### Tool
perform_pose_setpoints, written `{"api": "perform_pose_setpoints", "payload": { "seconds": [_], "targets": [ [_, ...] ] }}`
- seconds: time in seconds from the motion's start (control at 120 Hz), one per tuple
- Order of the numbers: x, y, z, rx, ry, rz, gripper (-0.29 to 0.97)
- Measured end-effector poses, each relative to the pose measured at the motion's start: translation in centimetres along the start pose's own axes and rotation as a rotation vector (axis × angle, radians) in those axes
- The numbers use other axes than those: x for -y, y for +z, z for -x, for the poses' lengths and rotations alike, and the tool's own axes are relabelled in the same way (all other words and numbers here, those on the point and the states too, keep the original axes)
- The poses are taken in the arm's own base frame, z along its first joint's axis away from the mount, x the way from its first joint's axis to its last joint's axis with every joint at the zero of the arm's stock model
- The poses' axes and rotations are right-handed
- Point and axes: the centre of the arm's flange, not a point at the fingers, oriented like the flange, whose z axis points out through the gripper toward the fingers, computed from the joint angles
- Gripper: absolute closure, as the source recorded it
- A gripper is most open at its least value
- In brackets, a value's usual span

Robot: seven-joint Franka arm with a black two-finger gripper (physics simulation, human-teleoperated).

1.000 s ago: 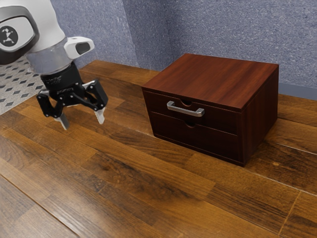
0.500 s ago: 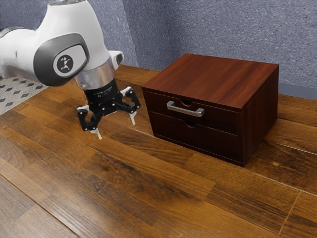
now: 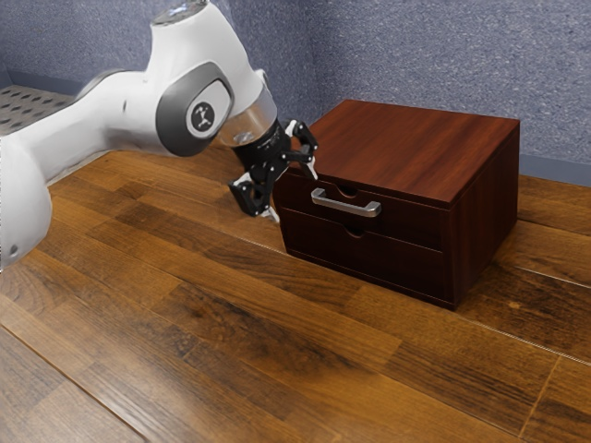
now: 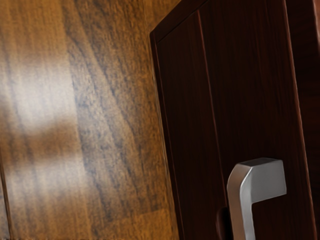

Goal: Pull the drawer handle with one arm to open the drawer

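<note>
Plainly, the thing to take is the silver bar handle (image 3: 345, 203) on the upper drawer (image 3: 416, 220) of the dark wooden cabinet (image 3: 397, 148), which stands on the wooden floor (image 3: 231, 341) toward the exterior view's right. The drawer looks fully shut, flush with the lower drawer (image 3: 369, 254) beneath it. The handle is probably rigid metal, smooth and somewhat slippery, standing off the drawer front on bent ends, so the fingers should close over the middle of the straight bar. A grip near an end would likely slip or skew the pull. The drawer itself should slide stiffly but straight. The cabinet seems heavy enough to stay put, though a crooked pull could drag it.

The gripper (image 3: 293, 192) hangs spread and empty at the cabinet's front corner on the exterior view's left, just beside the handle's near end and not around it. In the wrist view that bent end of the handle (image 4: 250, 190) sits close, with the floor (image 4: 75, 125) beyond the cabinet's edge. Nothing stands between gripper and bar. The blue-grey wall (image 3: 462, 55) lies well behind.
</note>
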Motion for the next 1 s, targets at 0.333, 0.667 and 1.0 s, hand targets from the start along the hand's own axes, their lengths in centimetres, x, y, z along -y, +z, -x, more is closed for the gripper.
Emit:
{"api": "perform_pose_setpoints", "payload": {
  "seconds": [0.333, 0.667, 1.0],
  "targets": [
    [-0.8, 1.5, 0.1, 0.007, -0.071, 0.007, 0.00],
    [-0.9, 3.6, 0.0, 0.030, -0.113, -0.003, 0.00],
    [-1.2, 4.8, 0.0, 0.030, -0.125, 0.004, 0.06]
  ]
}}
